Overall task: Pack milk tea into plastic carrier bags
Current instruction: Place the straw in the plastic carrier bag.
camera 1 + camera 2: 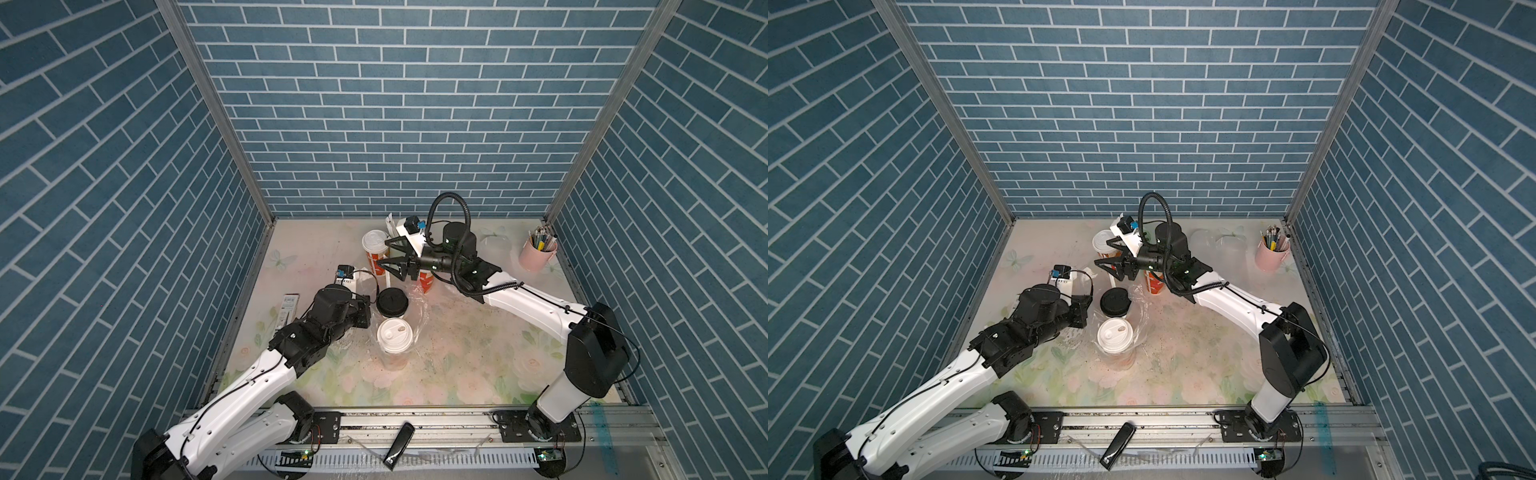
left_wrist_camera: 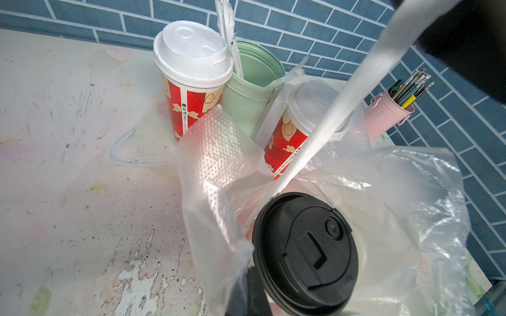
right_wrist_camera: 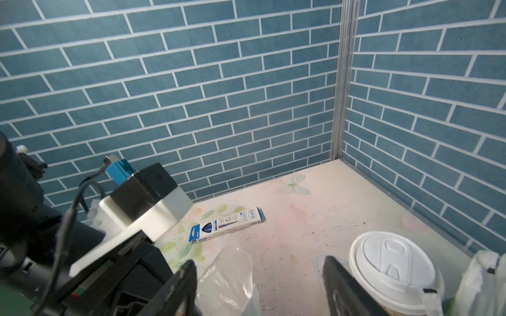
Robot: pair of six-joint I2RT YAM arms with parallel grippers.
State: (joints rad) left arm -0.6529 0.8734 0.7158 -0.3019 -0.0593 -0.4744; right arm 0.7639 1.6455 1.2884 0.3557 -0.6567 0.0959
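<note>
Two milk tea cups stand inside a clear plastic carrier bag [image 1: 417, 318] mid-table: a black-lidded one [image 1: 392, 301] [image 2: 305, 251] and a white-lidded one [image 1: 395, 336]. My left gripper [image 1: 366, 313] [image 2: 246, 290] is shut on that bag's left edge. A wrapped white straw [image 2: 328, 117] leans up out of the bag. My right gripper [image 1: 384, 252] [image 3: 260, 290] hangs open above the bag, with the bag's dimpled handle [image 3: 232, 273] rising between its fingers. Behind stand two more red cups [image 1: 376, 247] [image 2: 290, 136], both white-lidded.
A mint-green straw cylinder [image 2: 252, 109] stands between the back cups. A pink pen cup [image 1: 536, 253] sits at the back right and a pen box [image 1: 289, 307] by the left wall. Clear film [image 1: 494, 239] lies at the back. A black object [image 1: 399, 451] rests on the front rail.
</note>
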